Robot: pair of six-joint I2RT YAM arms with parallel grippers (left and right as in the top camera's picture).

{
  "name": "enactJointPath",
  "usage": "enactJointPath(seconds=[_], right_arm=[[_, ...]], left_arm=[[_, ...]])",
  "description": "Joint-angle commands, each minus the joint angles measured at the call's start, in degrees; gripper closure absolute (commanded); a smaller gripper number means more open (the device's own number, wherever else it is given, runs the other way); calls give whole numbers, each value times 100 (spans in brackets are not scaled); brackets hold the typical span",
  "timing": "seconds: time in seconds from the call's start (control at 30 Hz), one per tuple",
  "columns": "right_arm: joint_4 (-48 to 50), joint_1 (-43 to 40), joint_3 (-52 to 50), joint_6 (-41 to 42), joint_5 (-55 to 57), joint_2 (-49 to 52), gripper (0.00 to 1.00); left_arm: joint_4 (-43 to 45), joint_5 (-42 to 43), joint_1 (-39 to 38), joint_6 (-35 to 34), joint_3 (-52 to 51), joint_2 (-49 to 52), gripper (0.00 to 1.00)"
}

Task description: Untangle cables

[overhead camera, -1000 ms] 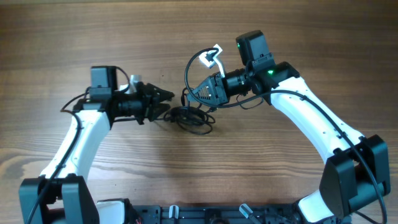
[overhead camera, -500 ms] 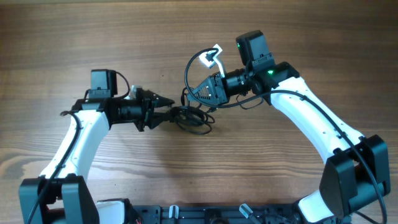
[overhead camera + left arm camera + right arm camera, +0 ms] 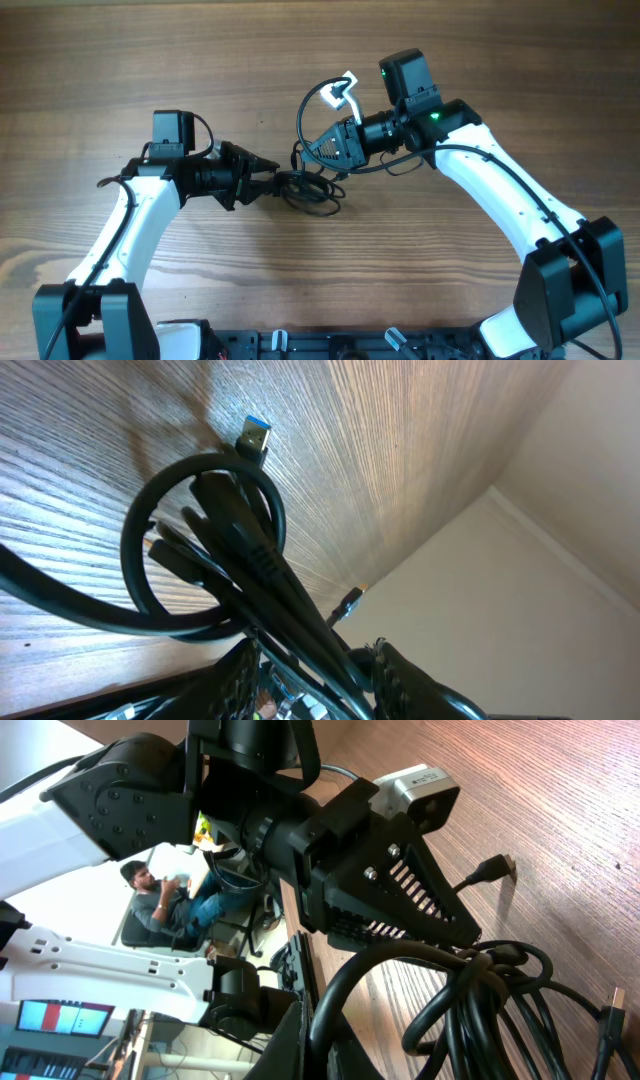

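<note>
Black cables [image 3: 315, 197]: one clump, tabletop [image 3: 100, 60] centre | right tool [image 3: 303, 152] clamps a strand | left tool [image 3: 274, 179] astride clump, grip unclear

The left arm [image 3: 128, 228] and right arm [image 3: 490, 185] both wear smooth white shells over black joints. Thin black wires [image 3: 105, 182] trail beside the links. A small green light [image 3: 433, 116] glows near the right wrist. The left gripper [image 3: 271, 176] is a black wedge with slotted vents [image 3: 412, 888] and silver screws [image 3: 372, 872].
</note>
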Motion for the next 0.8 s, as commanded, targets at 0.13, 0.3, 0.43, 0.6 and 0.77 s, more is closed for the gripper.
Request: enactJointPath(seconds=[0.13, 0.3, 0.43, 0.6, 0.77], right_arm=[[4, 26, 48, -26, -52, -61, 96], [4, 26, 48, -26, -46, -61, 96], [-127, 9, 48, -15, 459, -61, 96], [-356, -68, 48, 35, 804, -61, 96], [-448, -496, 48, 431, 802, -61, 96]], left_arm=[[85, -118, -267, -31, 68, 293, 58], [201, -120, -308, -28, 68, 297, 96], [286, -323, -149, 503, 68, 297, 96], [280, -1215, 431, 1871, 68, 297, 96], [282, -1869, 1080, 2339, 68, 297, 96]])
